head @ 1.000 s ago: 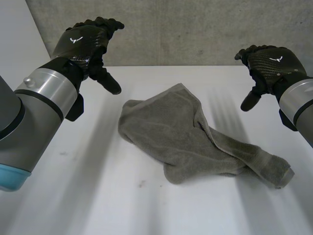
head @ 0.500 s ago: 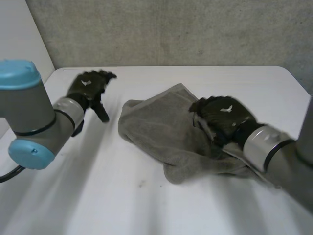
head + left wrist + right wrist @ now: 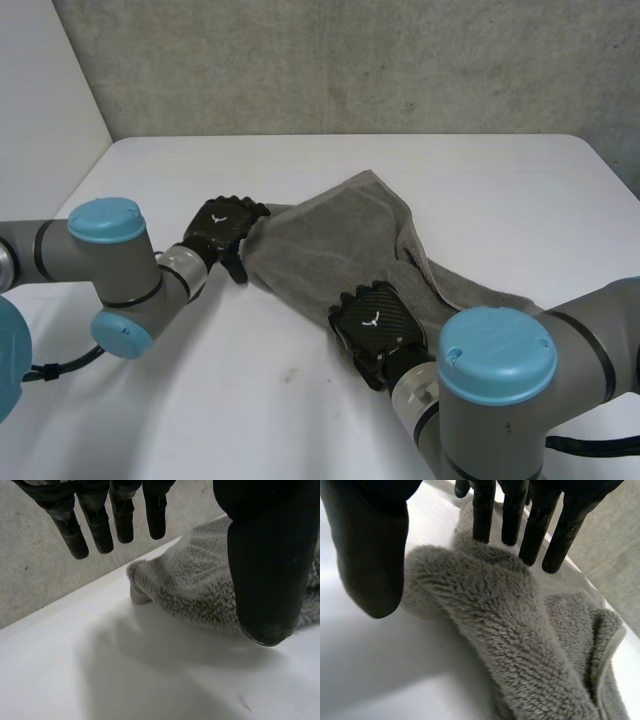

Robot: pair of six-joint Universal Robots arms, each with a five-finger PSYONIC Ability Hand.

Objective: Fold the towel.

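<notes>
Newbie: which way is the towel (image 3: 330, 245) laid from the hands?

Regular: it's dumped crumpled on the desk (image 3: 500, 190), long axis run from far-left to near-right. At the far-left corner the left hand (image 3: 225, 228) is parked, fingers (image 3: 97, 530) straight and held apart from the thumb, nothing pinched. On the near edge the right hand (image 3: 375, 322) is set, fingers likewise spread over a fold. The right hand looks nearer. Pinches are probably needed next.
</notes>
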